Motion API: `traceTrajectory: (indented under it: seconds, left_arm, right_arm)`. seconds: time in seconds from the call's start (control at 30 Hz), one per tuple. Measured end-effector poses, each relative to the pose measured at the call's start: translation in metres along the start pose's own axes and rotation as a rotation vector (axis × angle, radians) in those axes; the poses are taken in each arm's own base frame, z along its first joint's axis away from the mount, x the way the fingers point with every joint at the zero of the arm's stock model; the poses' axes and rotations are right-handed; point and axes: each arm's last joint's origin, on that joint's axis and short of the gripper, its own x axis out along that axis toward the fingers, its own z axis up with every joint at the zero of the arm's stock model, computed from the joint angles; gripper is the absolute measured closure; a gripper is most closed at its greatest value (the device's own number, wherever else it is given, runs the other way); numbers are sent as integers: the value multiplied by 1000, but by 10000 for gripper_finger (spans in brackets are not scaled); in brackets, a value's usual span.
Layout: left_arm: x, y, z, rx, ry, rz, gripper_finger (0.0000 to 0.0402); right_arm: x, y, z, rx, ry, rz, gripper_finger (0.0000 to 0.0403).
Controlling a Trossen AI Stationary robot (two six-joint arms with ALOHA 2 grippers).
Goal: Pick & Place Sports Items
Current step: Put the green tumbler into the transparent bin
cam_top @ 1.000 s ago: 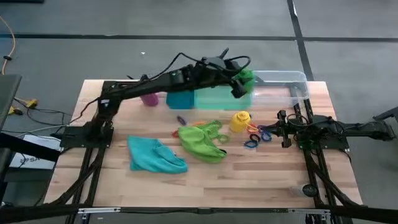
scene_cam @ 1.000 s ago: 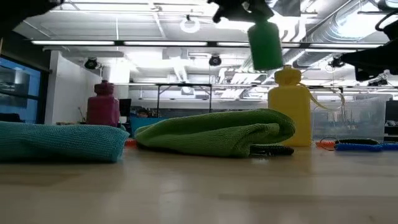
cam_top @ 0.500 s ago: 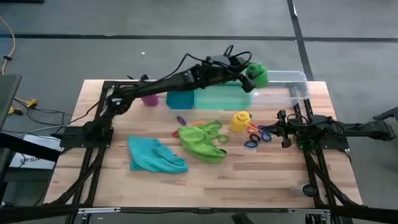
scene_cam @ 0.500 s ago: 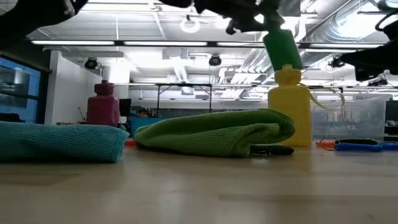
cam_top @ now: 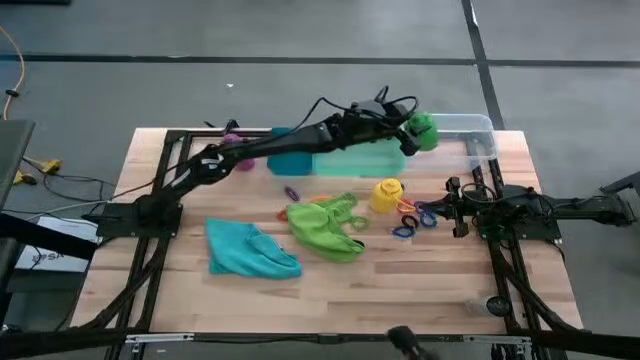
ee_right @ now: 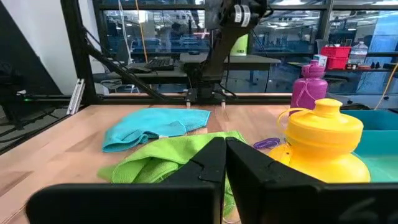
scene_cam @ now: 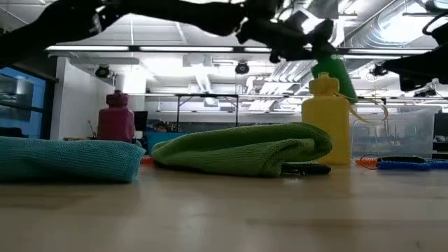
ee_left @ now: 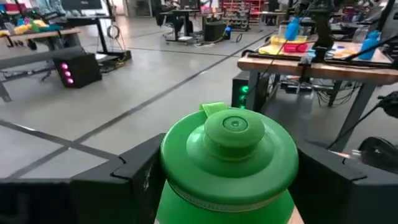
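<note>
Left gripper [cam_top: 408, 135] clasps the green bottle [cam_top: 421, 126], carrying it high over the clear bin [cam_top: 470, 127]; our right gripper [cam_top: 455, 207] waits clenched and empty beside the rings [cam_top: 415, 218]; we judge a tilted release could bounce the bottle off the rim; blue bin [cam_top: 290, 160], green bin [cam_top: 355, 158] and clear bin look empty to us

Two dark arms, matte black throughout, built of slim jointed segments. The left arm [cam_top: 270, 145] crosses the upper middle of the overhead frame, with thin black cables looping near its wrist (curled loosely above it). The right arm [cam_top: 545, 210] sits at the right edge on a black frame.
</note>
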Motion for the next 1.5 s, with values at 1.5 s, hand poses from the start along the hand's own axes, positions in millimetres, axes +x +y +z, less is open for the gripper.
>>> traceTrajectory:
  seconds: [1.5]
  left_arm:
    - [41, 8, -83, -13, 128, -86, 167]
  right_arm:
    - [0, 0, 0, 0, 0, 0, 403]
